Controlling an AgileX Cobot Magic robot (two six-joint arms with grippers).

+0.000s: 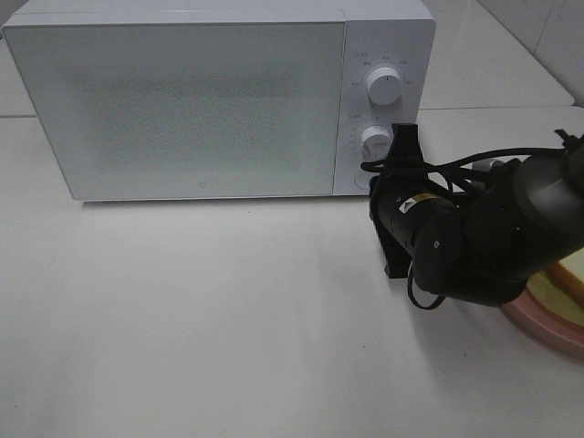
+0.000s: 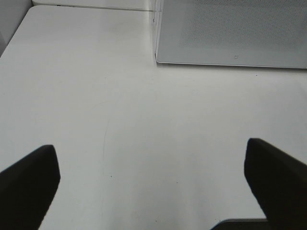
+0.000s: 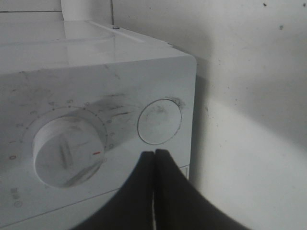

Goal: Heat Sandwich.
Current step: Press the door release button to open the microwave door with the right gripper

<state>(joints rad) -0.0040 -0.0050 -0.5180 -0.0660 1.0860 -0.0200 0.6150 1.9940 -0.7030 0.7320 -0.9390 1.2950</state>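
- The left gripper (image 2: 149,146) appears only in its own wrist view. Its jaws are released and spread wide, with nothing between them, above bare white desk (image 2: 120,120). A lower corner of the microwave shows ahead of it.
- The white microwave (image 1: 182,100) stands at the back of the desk with its frosted door closed.
- The control panel on the microwave's right side carries an upper dial (image 1: 383,86) and a lower dial (image 1: 375,140).
- In the right wrist view, a round push button (image 3: 159,121) sits beside the lower dial, near the panel's edge.
- The right gripper (image 3: 154,153) has its jaws clenched together on nothing. The tips point at the panel, just short of the round button; whether they touch it I cannot tell.
- The black right arm (image 1: 493,237) reaches in from the right, with cables looping over it.
- The sandwich (image 1: 570,274) lies on a round pink plate (image 1: 547,327) at the desk's far right edge. It is outside the microwave and partly hidden behind the right arm.
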